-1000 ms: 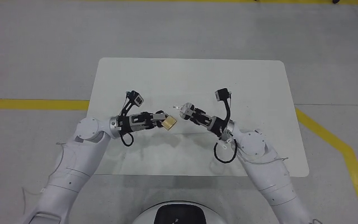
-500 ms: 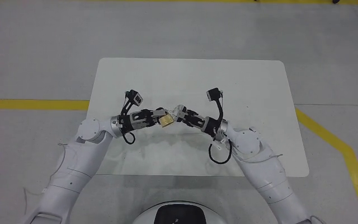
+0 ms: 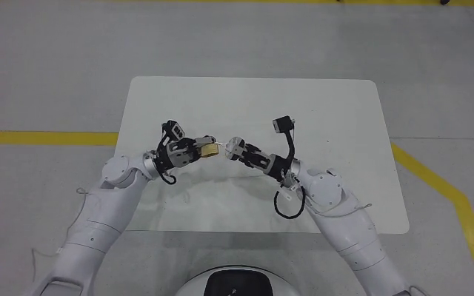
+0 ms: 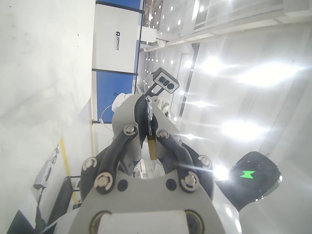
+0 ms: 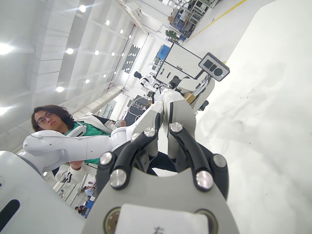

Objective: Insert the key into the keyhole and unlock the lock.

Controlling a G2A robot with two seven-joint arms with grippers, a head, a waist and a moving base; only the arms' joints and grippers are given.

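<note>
Brass lock (image 3: 211, 151) clamped in left pincer (image 3: 203, 147), held above the tabletop (image 3: 333, 111). Right pincer (image 3: 234, 146) closed, its tips just beside the lock. It grips what looks like a small key.

Lock (image 4: 152, 150) largely hidden (between fingers (image 4: 121, 120))

Both arms are bent at the elbow and reach forward, and the forearms turn inward, so the two grippers face each other tip to tip. The left gripper (image 3: 201, 147) has its fingers clamped on the lock (image 3: 211, 151). The right gripper (image 3: 235, 145) is just beside it, held a little above the elbow, with its fingers pressed together.
</note>
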